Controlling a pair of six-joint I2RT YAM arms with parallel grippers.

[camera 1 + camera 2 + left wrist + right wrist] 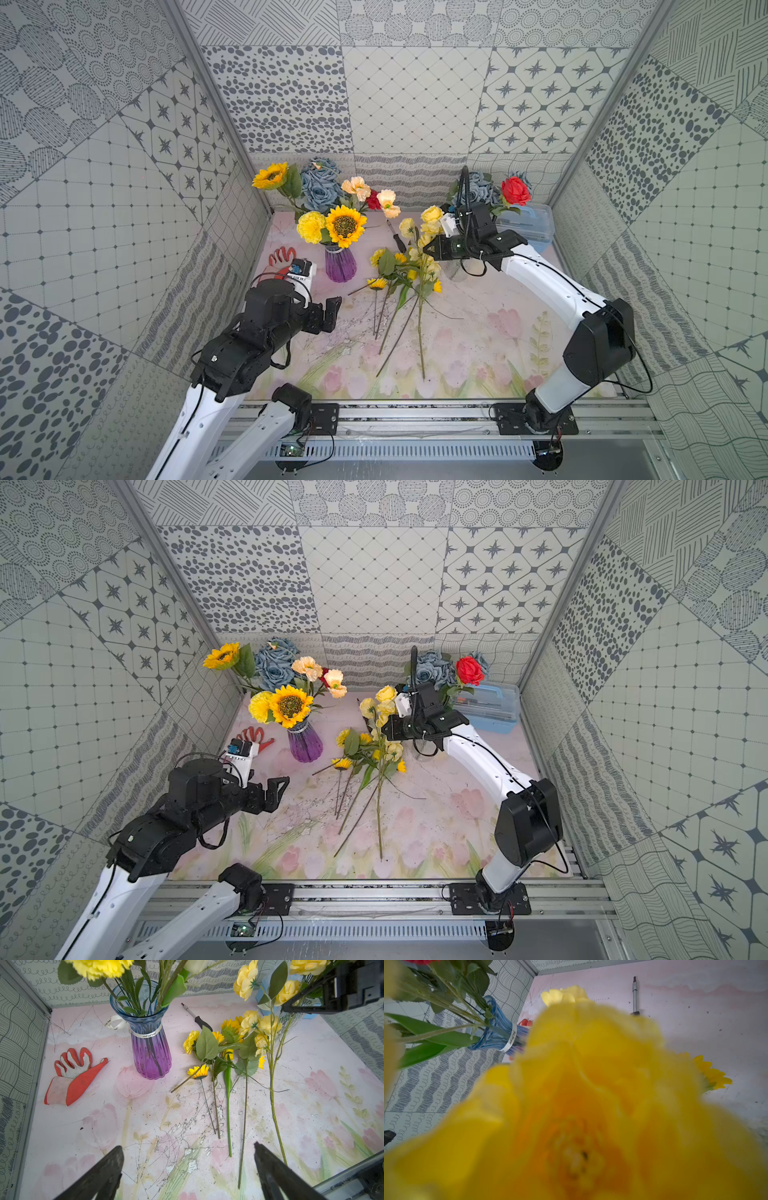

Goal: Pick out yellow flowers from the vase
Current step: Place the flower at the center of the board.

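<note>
Left fingers (99,1178) spread wide, empty. Right fingers (431,248) closed amid yellow roses (431,214); hold hidden, wrist view blurred yellow.

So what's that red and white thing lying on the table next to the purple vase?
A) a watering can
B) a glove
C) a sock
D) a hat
B: the glove lies flat on the table beside the purple vase, and the left wrist view shows its red fingers and knitted cuff.
</note>
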